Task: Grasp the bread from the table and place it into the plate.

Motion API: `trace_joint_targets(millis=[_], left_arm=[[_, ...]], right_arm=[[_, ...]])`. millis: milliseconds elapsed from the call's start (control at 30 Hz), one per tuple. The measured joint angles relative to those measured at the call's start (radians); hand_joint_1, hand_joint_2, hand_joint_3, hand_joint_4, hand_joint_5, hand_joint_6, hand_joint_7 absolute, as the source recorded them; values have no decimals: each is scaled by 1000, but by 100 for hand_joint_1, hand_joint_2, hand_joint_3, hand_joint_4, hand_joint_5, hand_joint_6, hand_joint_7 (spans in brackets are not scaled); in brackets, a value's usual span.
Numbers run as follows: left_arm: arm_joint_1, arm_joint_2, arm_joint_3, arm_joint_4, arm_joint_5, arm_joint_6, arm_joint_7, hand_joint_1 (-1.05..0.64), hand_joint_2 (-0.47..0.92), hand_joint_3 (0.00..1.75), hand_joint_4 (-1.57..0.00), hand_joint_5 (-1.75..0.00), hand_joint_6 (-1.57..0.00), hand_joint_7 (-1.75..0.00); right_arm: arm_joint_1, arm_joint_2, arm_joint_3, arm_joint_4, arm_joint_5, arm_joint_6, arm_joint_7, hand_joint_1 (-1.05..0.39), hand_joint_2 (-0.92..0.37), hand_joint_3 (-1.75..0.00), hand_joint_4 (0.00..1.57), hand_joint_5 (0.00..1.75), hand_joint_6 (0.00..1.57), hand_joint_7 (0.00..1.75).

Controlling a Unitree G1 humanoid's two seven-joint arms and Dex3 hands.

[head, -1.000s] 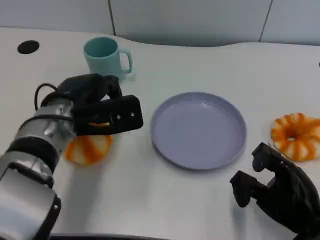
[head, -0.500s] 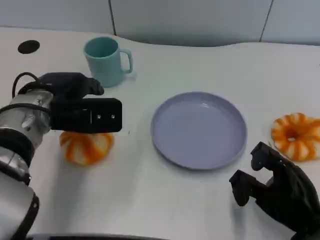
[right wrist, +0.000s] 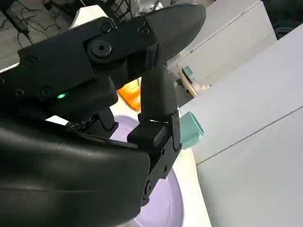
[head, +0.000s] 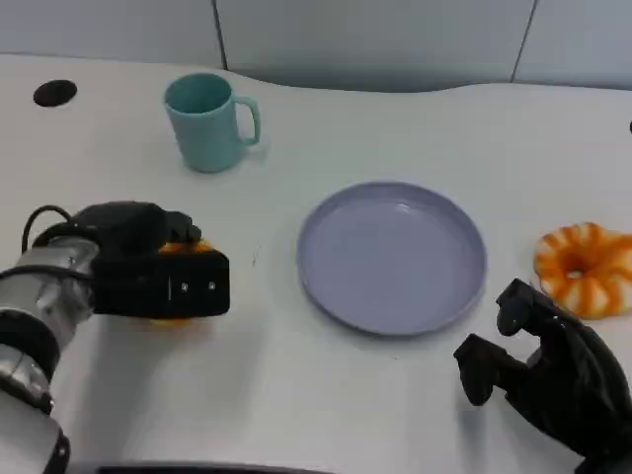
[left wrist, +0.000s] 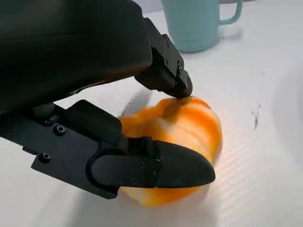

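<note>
My left hand (head: 158, 276) has come down onto the bread (left wrist: 182, 137) left of the plate (head: 392, 255), fingers now spread wide on either side of it on the tabletop (head: 326, 395); a second ago it hovered above. From the head I see only an orange sliver. Right of the plate my right hand (head: 548, 380) sits curled, holding nothing, beside a second orange bread (head: 585, 268).

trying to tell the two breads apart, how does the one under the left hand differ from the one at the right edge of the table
The left bread is a solid rounded lump; the right bread is ring-shaped with a hole in its middle. The left bread sits under the left hand, fingers on both sides of it; the right bread lies free, apart from the right hand. The left bread lies left of the plate, the right bread right of it. Both are orange with white streaks.
</note>
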Motion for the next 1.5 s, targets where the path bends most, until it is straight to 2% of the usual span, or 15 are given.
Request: trace_joint_targets(millis=[700, 800, 867, 933, 967, 1000, 1033, 1100, 1133, 1167, 1200, 1233, 1333, 1433, 1500], left_arm=[[24, -1, -20, -40, -8, 37, -70, -105, 92, 51, 0, 0, 0, 0], [24, -1, -25, -39, -9, 37, -73, -90, 92, 36, -7, -2, -12, -3], [24, -1, -25, -38, -9, 35, -69, -60, 92, 16, -49, -10, -50, -8], [25, -4, -22, -34, -12, 35, -41, -52, 92, 11, -61, -9, -61, -8], [26, -4, -19, -32, -17, 35, -28, -45, 92, 8, -79, -16, -73, -9], [29, -6, -13, -31, -19, 35, -11, -42, 92, 7, -87, -19, -78, -10], [33, -8, -8, -31, -20, 35, 14, -38, 92, 4, -87, -35, -87, -9], [37, -15, 0, -31, -29, 34, 59, -33, 92, 1, -69, -85, -99, -7], [38, -17, 4, -31, -32, 34, 77, -22, 91, 1, -46, -134, -94, -29], [39, -21, 11, -31, -35, 34, 101, -19, 91, 1, -36, -153, -70, -80], [39, -24, 17, -31, -37, 34, 121, -12, 92, 1, -37, -166, -45, -132], [39, -28, 23, -31, -40, 34, 141, -7, 92, 1, -42, -170, -37, -153], [45, -35, 34, -30, -44, 31, 176, -1, 92, 2, -51, -174, -31, -172], [47, -36, 34, -29, -43, 21, 189, 6, 92, 2, -54, -175, -33, -174], [47, -36, 33, -27, -40, 9, 189, 7, 92, 3, -50, -175, -36, -167]], right_arm=[[25, 16, 8, -72, 15, 10, -16, -40, -88, 0, 89, 175, 65, 175], [28, 18, 10, -85, 15, 10, -20, -40, -88, 0, 89, 175, 65, 175], [29, 18, 11, -89, 15, 10, -22, -40, -90, -1, 88, 175, 64, 175], [31, 18, 13, -89, 15, 10, -22, -40, -90, -1, 88, 175, 64, 175], [32, 18, 13, -89, 15, 10, -22, -40, -90, -1, 88, 175, 63, 175], [32, 18, 13, -89, 15, 10, -21, -40, -90, -1, 88, 175, 63, 175], [32, 18, 13, -89, 15, 10, -20, -40, -90, -1, 88, 175, 63, 175], [32, 18, 13, -89, 16, 10, -16, -40, -90, -1, 88, 175, 63, 175], [32, 18, 13, -89, 16, 10, -14, -39, -90, -1, 88, 175, 63, 175], [32, 18, 12, -88, 16, 10, -12, -39, -90, -1, 87, 175, 62, 175], [32, 18, 12, -88, 17, 10, -9, -39, -90, -1, 87, 175, 62, 175], [31, 18, 11, -87, 17, 10, -4, -39, -90, -1, 87, 175, 62, 175], [30, 19, 10, -86, 18, 10, -2, -40, -90, 0, 88, 175, 63, 175], [30, 20, 10, -86, 18, 10, -3, -40, -90, 0, 89, 175, 64, 175], [30, 22, 10, -86, 18, 10, -5, -40, -89, 0, 89, 175, 65, 175]])
